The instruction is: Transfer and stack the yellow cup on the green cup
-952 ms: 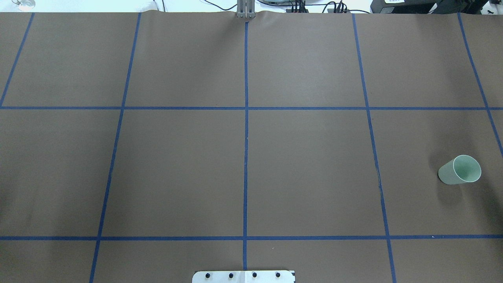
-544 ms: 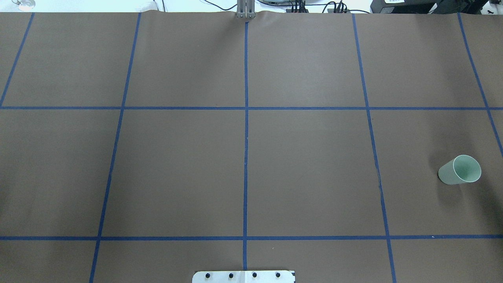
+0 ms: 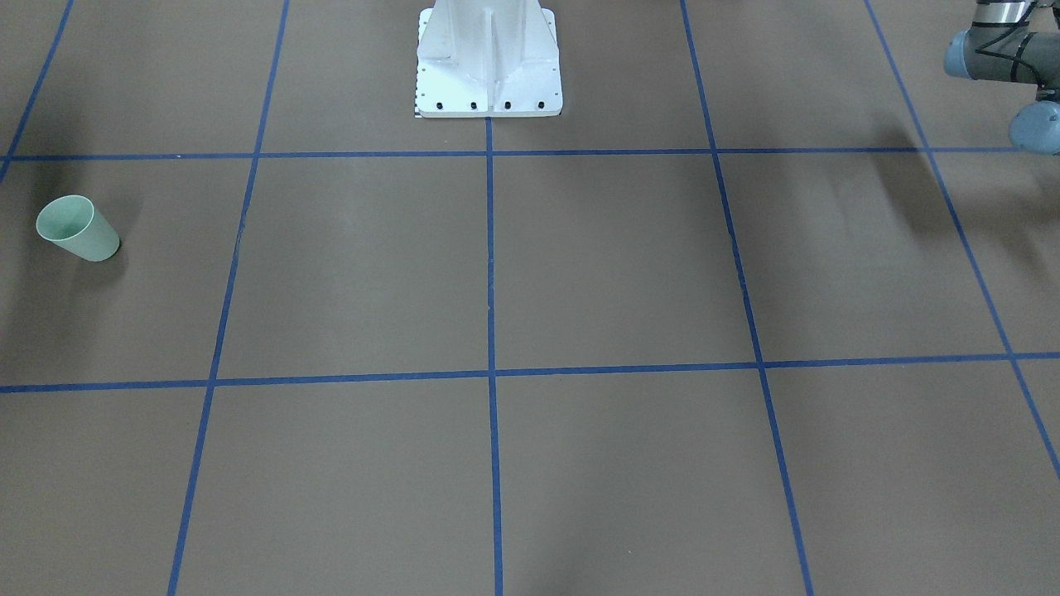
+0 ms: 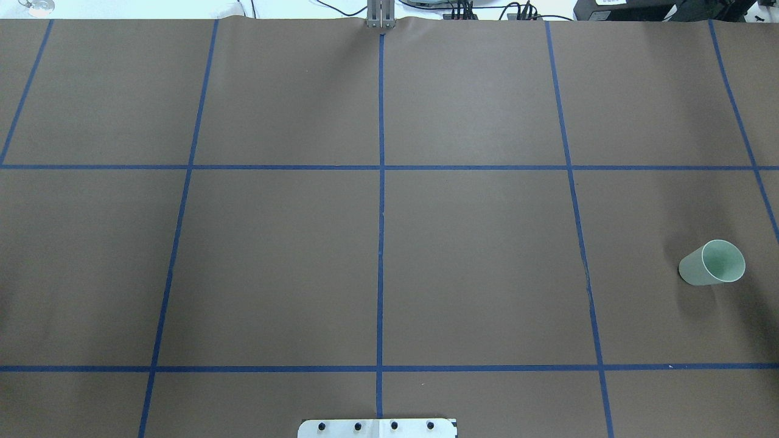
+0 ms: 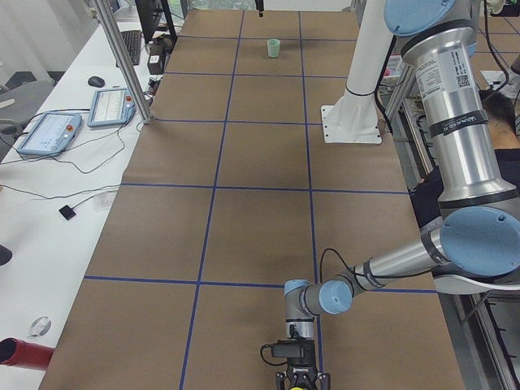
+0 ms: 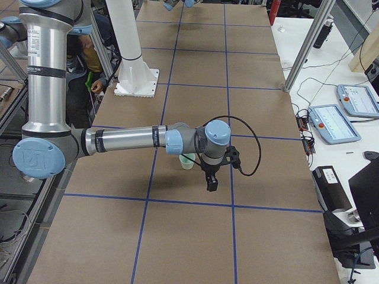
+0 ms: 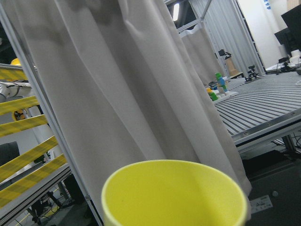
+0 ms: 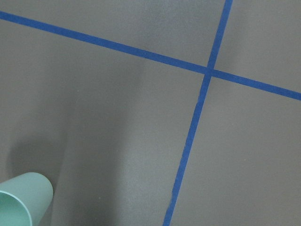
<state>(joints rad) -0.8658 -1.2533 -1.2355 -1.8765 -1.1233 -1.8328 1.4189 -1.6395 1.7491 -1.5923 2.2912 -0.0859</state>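
The green cup (image 4: 712, 263) stands mouth up on the brown table at my far right; it also shows in the front view (image 3: 77, 228) and small in the left side view (image 5: 274, 48). The yellow cup (image 7: 174, 193) fills the bottom of the left wrist view, rim toward the camera, with no fingers in sight. My left gripper (image 5: 299, 378) is at the table's left end, with a speck of yellow at its tip; I cannot tell its state. My right gripper (image 6: 211, 184) points down just beside the green cup (image 6: 188, 161); I cannot tell its state. The cup sits in the right wrist view's corner (image 8: 21, 200).
Blue tape lines (image 4: 380, 213) divide the table into squares. The white robot base (image 3: 489, 58) stands at the near middle edge. Teach pendants (image 5: 49, 130) and cables lie on a side bench by a metal post (image 5: 122, 57). A person (image 5: 496, 122) sits behind the robot.
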